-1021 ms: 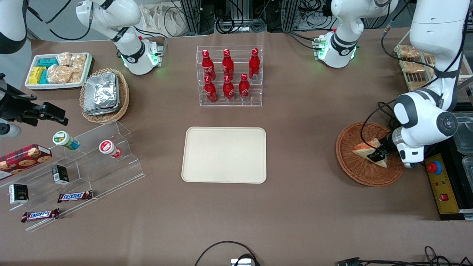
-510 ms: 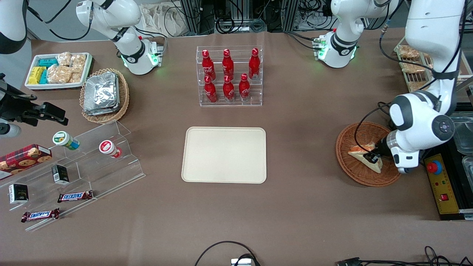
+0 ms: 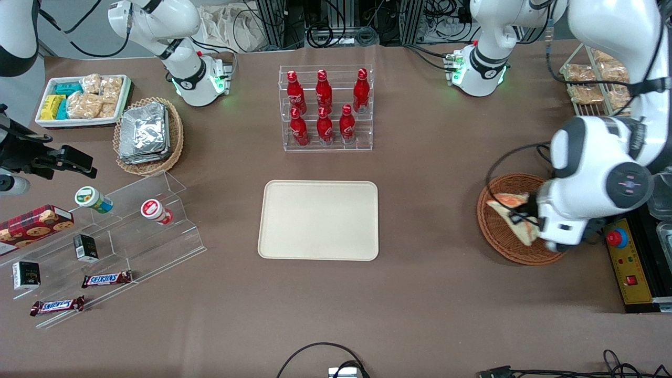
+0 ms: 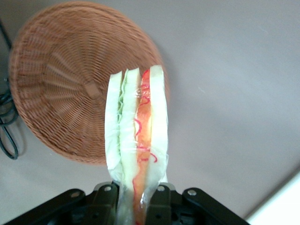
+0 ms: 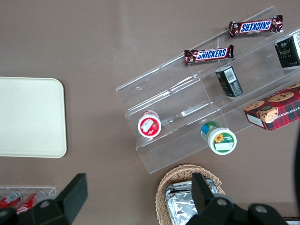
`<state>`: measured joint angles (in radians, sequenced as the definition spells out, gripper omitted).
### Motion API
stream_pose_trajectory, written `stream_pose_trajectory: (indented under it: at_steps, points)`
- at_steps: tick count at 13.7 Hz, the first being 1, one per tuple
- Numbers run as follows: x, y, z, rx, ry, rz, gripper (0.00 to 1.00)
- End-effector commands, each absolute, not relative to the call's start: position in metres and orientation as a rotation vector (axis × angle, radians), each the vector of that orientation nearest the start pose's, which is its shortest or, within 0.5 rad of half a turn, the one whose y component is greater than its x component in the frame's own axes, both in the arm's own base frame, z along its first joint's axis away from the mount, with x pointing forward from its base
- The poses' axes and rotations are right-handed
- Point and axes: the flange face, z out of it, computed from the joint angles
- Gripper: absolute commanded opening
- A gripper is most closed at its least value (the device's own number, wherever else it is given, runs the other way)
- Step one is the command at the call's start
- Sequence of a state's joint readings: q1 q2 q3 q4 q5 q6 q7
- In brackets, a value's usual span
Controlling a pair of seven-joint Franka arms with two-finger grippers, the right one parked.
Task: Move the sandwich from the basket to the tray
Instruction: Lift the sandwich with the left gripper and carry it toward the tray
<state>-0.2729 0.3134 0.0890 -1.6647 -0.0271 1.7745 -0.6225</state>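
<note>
Sandwich [image 4: 137,140] held above the basket [image 3: 499,231]
Gripper [image 4: 136,199] fingers pinch its wrapped end (soft, light, likely squashable); tray [image 3: 318,220] well apart.

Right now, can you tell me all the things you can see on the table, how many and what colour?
sandwich: one, white with orange and green filling, held above the basket
basket: one, reddish-brown, toward the working arm's end
tray: one, cream, table's middle
bottles: six, red, in a clear rack farther from the camera than the tray
foil packets: a stack, silver, in a tan basket
white bin: one, holding tan, yellow and teal snacks
Snickers bars: two, brown, on clear steps
cups: two, one red-lidded, one green-lidded, on the steps
cookie box: one, red
small cartons: two, dark
gripper: one, black, shut on the sandwich
</note>
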Motion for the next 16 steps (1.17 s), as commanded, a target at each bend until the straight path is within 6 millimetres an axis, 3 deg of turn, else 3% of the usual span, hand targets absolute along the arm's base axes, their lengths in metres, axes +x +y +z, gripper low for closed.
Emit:
stream_pose_trajectory:
  at_steps: [1, 2, 4, 6, 7, 9, 12, 14, 16]
  points:
    - [0.606, -0.218, 0.429, -2.989, -0.411, 0.223, 0.0]
    - [0.605, -0.259, 0.431, -3.007, -0.31, 0.182, 0.0]
    - [0.615, -0.32, 0.43, -3.061, -0.235, 0.134, 0.0]
    - [0.612, -0.395, 0.399, -3.131, -0.177, 0.156, 0.0]
    - [0.612, -0.413, 0.382, -3.13, -0.137, 0.154, 0.0]
    - [0.61, -0.43, 0.351, -3.139, -0.059, 0.162, 0.0]
    - [0.601, -0.474, 0.287, -3.194, 0.01, 0.068, 0.0]
    - [0.597, -0.478, 0.253, -3.18, 0.035, 0.1, 0.0]
    - [0.591, -0.475, 0.243, -3.151, 0.107, 0.161, 0.04]
